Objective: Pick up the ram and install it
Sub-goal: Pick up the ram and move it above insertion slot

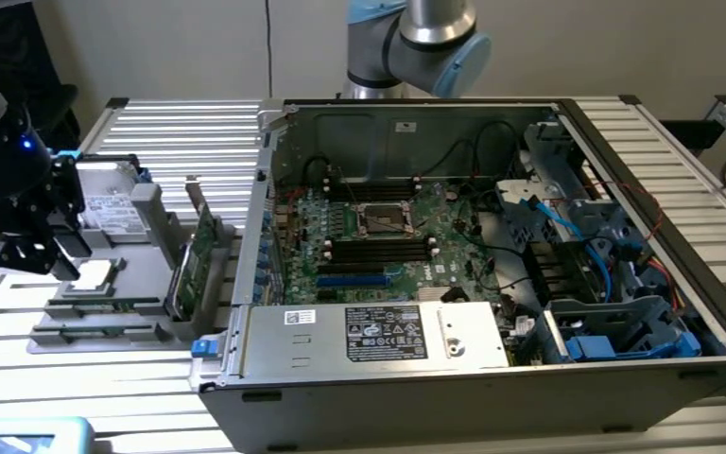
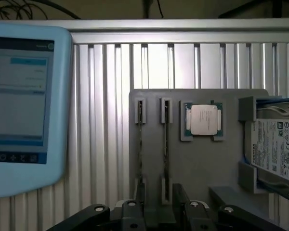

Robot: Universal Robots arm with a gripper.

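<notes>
Jaws apart, gripping nothing: gripper [image 2: 160, 206] over the grey holder [image 2: 197, 163]. One ram [image 2: 166, 139], a thin green stick, stands on edge in a holder slot, with one end in line with the gap between the jaws. Second stick [image 2: 140, 139]: next slot, parallel. Processor chip [image 2: 203, 119]: just beside, lying flat. Hard drive [image 2: 274, 149]: holder's edge. Computer case [image 1: 376, 378]: open, beside the holder.

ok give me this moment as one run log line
gripper: open, empty, over gray holder | ram: on edge in holder, not gripped | second stick: alongside | cpu: in holder
</notes>
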